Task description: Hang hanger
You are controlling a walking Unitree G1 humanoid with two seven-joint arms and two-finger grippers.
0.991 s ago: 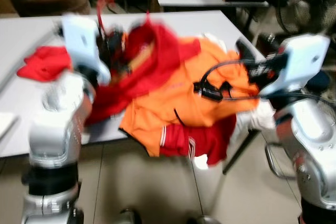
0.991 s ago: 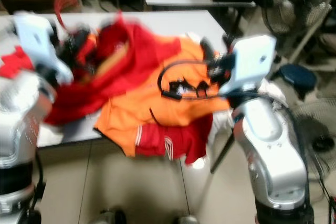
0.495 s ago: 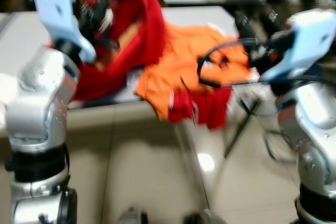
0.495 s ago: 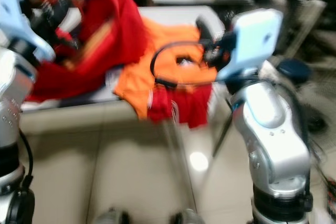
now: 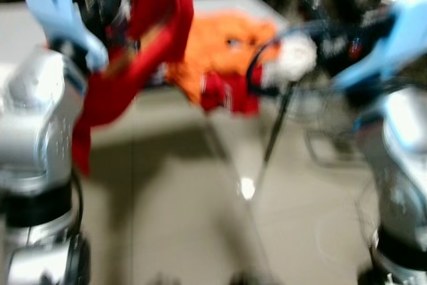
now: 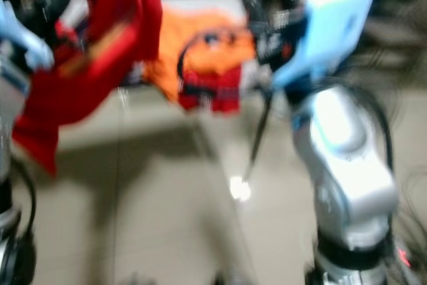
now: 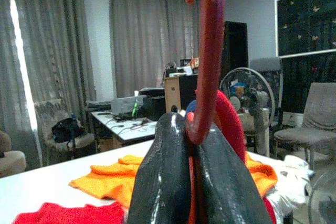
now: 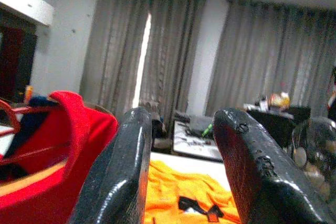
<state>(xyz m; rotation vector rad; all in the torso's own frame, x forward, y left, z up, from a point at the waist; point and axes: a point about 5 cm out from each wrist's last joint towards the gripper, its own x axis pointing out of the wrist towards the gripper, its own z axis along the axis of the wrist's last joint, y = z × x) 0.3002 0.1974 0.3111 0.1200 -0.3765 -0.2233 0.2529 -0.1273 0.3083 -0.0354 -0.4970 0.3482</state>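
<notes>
Two grippers are in view at this moment. The left gripper (image 7: 197,182) is clamped on the neck of the red hanger (image 7: 207,66); in the left wrist view the two black fingers (image 7: 157,177) press together around the red stem, and the hook curves up past the top of the frame. The right gripper (image 8: 181,166) is empty, with its fingers (image 8: 118,166) standing apart and nothing between them.

Compared with one second ago, the head views have shifted and blurred heavily, which indicates camera motion as the robot turns or steps back. In that time the red garment (image 5: 143,45) has left the table (image 5: 20,31): it was lying against the orange garment, and it now hangs free from the raised left arm, draping down beside the silver forearm toward the floor (image 5: 200,218). The orange garment (image 5: 223,48) remains on the table, farther off, with a smaller red piece (image 5: 230,91) at the table edge below it.

Judgement: the pickup stage appears complete and the carry stage is under way. No rail or hook is identifiable in these blurred frames, so the hanging point cannot be located yet.

The hanger appears as a smooth red plastic rod with a rounded hook, upright in the grip. The garment on it is bright red with a paler band, and hangs unevenly.

Beyond the table, grey curtains (image 8: 157,56) and a standing fan (image 7: 247,103) fill the far background.
</notes>
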